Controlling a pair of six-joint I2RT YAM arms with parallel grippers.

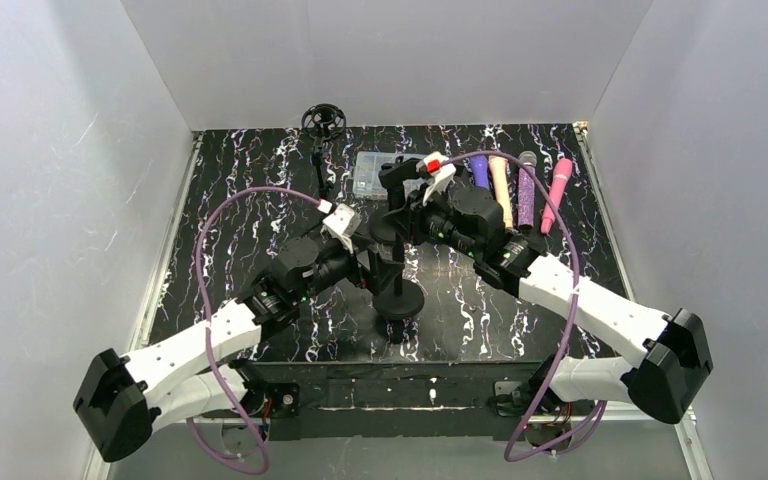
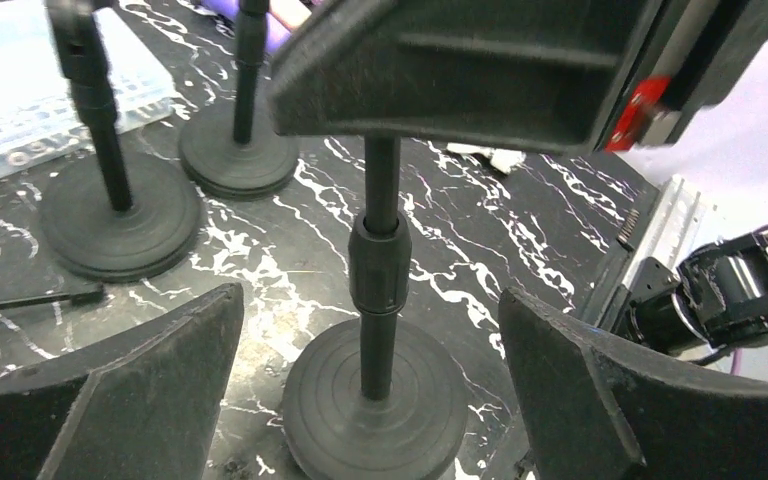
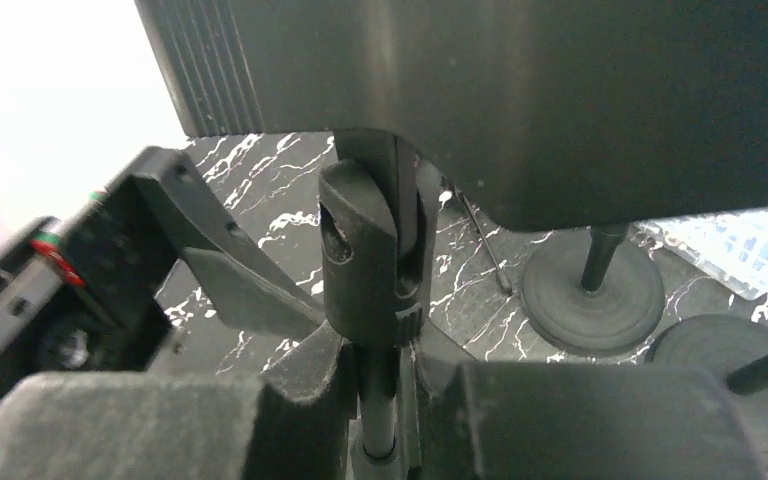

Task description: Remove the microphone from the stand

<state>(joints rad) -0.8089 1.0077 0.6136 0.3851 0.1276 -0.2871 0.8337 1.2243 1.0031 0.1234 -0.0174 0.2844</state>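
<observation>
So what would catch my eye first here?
Probably the left arm and right arm meeting at a black stand mid-table. Next, the row of purple, beige and pink microphones lying at the far right of the white-veined black table.

Left pincer gapes around the stand pole, apparently not touching it.

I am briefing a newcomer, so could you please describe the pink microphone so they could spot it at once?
Start at the far right corner of the black marbled table, where four microphones lie side by side. The pink microphone is at the right end of that row, next to a glittery purple one; it alone is pink, the others being purple or beige.
</observation>
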